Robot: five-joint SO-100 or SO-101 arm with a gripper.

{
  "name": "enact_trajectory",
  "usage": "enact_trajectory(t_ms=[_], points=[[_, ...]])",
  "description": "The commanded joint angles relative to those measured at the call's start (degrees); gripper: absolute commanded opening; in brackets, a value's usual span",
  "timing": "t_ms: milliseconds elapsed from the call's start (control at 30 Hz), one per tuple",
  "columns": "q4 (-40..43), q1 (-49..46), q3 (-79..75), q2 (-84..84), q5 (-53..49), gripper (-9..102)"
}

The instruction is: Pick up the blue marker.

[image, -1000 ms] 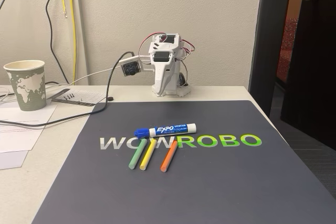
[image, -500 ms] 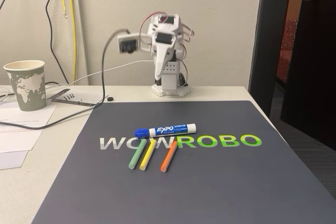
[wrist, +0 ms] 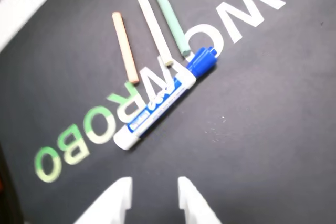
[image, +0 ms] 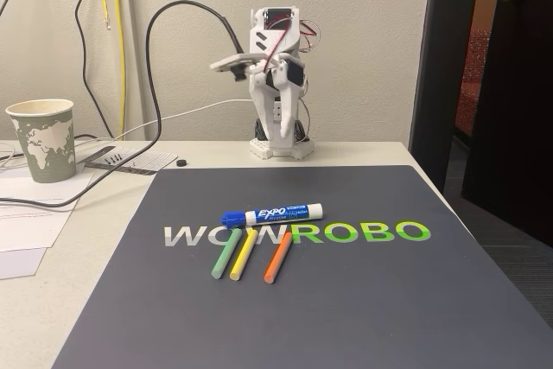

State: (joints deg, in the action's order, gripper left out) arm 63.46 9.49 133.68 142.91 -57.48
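Blue marker (wrist: 164, 96) lies on the mat (wrist: 262, 129), tool (wrist: 153, 188) slightly spread above it, touching nothing

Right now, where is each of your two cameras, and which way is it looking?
Fixed view: stands at the mat's near end, faces the arm at the wall, with the cup on the left.
Wrist view: rides on the arm, looks down at the mat; the gripper enters from the bottom edge.
Shared: the blue marker, three sticks and the mat's lettering.
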Motion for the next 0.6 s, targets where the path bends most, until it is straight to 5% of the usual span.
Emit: enact_trajectory(t_ms=[0, 567], points=[[0.1, 0.0, -2.8, -1.3, -2.6, 15], [0.1, -0.7, -7.1, -11.9, 15.3, 25]])
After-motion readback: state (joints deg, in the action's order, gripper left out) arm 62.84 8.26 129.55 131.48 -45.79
